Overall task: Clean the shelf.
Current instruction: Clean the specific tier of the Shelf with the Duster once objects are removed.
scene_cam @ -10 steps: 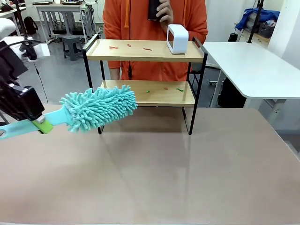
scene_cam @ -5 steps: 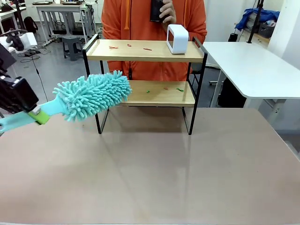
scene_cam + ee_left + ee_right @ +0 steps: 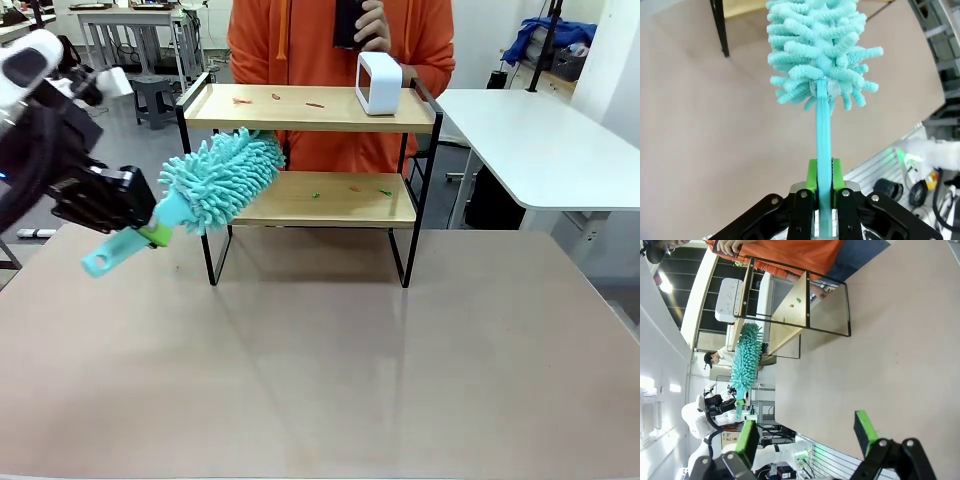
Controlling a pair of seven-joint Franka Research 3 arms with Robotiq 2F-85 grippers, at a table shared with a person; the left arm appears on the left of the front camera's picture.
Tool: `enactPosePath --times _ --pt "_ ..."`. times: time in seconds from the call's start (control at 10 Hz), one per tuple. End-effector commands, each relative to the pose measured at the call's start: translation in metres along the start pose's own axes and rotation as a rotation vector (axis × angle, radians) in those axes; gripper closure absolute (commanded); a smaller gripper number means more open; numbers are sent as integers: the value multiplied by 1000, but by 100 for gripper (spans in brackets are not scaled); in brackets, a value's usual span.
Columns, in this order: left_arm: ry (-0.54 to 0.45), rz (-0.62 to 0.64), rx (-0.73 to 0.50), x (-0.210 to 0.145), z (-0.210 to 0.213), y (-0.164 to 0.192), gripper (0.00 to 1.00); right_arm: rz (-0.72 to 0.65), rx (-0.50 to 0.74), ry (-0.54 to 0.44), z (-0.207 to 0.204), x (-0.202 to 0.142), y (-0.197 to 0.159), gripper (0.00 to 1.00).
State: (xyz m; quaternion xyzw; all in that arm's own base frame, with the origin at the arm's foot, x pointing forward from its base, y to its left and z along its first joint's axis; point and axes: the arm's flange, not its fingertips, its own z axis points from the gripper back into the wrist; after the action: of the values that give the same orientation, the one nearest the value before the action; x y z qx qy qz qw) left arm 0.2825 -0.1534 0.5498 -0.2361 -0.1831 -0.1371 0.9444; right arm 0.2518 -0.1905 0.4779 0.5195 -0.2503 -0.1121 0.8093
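Two wooden boards make the shelf [image 3: 310, 108], which stands at the far side of the counter [image 3: 330, 370] in the front view. Its long axis runs from left to right and its open front faces the robot. Small red bits lie on the top board, and a white rounded box [image 3: 379, 83] stands near its right end. Green and red bits lie on the lower board. A person in orange [image 3: 300, 45] stands behind it. The left hand [image 3: 152, 236] comes in from the left, tilted, and grips the handle of a turquoise duster [image 3: 222, 178]. The duster slants up to the right, its fluffy head at the left end of the shelf, between the two boards.

In the left wrist view, the green pads [image 3: 811, 172] press on both sides of the thin handle. The duster points straight away from the hand, toward a black shelf leg.

In the right wrist view, the right hand [image 3: 806, 432] hangs above the counter with its fingers spread wide and nothing between them. The shelf appears sideways, well apart from it.
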Motion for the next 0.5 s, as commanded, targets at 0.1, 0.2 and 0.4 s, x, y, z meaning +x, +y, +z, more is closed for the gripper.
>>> enactPosePath --times 0.1,0.2,0.4 --pt "-99 98 109 29 -46 -8 88 25 20 -13 -1 3 1 0" --pt "-112 102 112 40 -61 -10 88 25 20 -13 -1 3 1 0" --pt "-111 124 110 60 -90 -11 88 25 20 -13 -1 3 1 0"
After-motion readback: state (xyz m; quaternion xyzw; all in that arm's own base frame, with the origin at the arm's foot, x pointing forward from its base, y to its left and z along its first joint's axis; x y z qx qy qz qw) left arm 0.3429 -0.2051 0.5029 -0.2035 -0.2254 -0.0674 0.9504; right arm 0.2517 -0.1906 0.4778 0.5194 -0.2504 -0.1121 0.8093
